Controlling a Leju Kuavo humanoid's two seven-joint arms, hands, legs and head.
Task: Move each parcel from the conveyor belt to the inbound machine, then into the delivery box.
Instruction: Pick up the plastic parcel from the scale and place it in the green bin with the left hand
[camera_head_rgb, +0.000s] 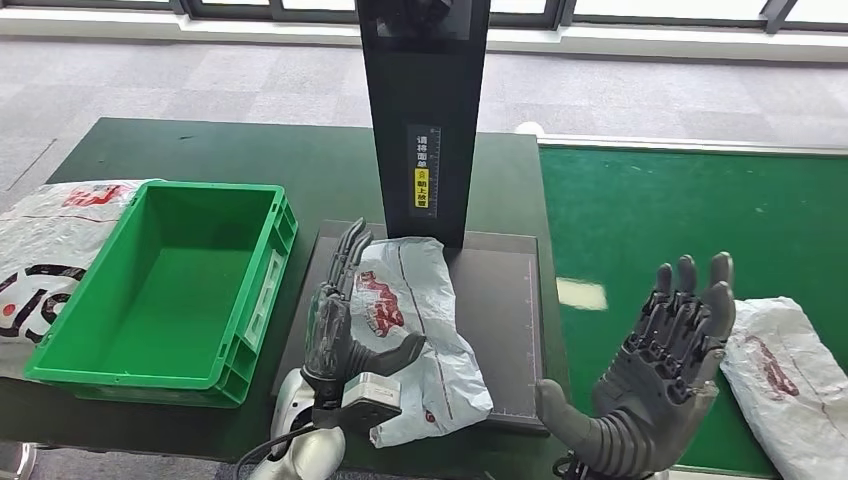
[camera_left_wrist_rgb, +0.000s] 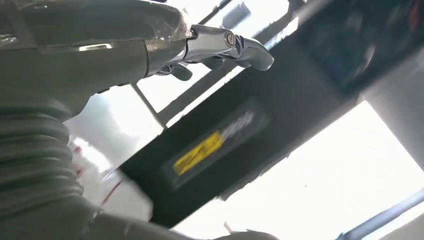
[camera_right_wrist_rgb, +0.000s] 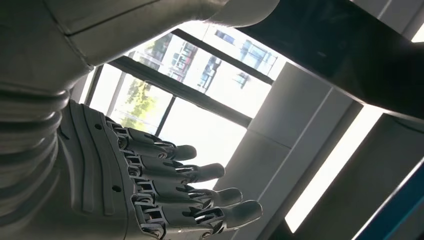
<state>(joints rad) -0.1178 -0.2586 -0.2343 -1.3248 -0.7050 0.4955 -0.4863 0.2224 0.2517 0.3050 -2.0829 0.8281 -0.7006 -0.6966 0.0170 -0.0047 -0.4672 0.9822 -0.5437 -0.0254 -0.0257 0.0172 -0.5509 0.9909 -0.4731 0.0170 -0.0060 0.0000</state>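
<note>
Over the black scanner plate (camera_head_rgb: 500, 330), left hand (camera_head_rgb: 340, 325) held above the near-left edge of a white plastic parcel (camera_head_rgb: 425, 330): fingers (camera_head_rgb: 350, 250) stretched forward and only slightly apart along the bag's left side, thumb (camera_head_rgb: 395, 355) angled across above the wrinkled plastic. Not touching the bag yet, with nothing clamped. Seen from the left wrist camera, fingertips blurred against the black post and its yellow label; contact not resolvable there.

At lower right, right hand (camera_head_rgb: 665, 375) raised fingers-up above the green conveyor belt (camera_head_rgb: 640, 220), fingers (camera_head_rgb: 690, 290) extended and apart, thumb splayed toward the plate. Nothing held, nothing touched. Same spread confirmed from the right wrist camera (camera_right_wrist_rgb: 165, 195), fingers straight against bright windows.

Just right of that hand, second parcel (camera_head_rgb: 790, 375) flat on the belt, clear of the fingers.

Behind the plate, upright black post (camera_head_rgb: 425, 110) of the inbound machine with a labelled strip. Left of the plate, green delivery box (camera_head_rgb: 255, 290) on the dark worktop (camera_head_rgb: 220, 150). Beyond the box, another printed bag (camera_head_rgb: 50, 250) lying partly off the worktop's left edge.
</note>
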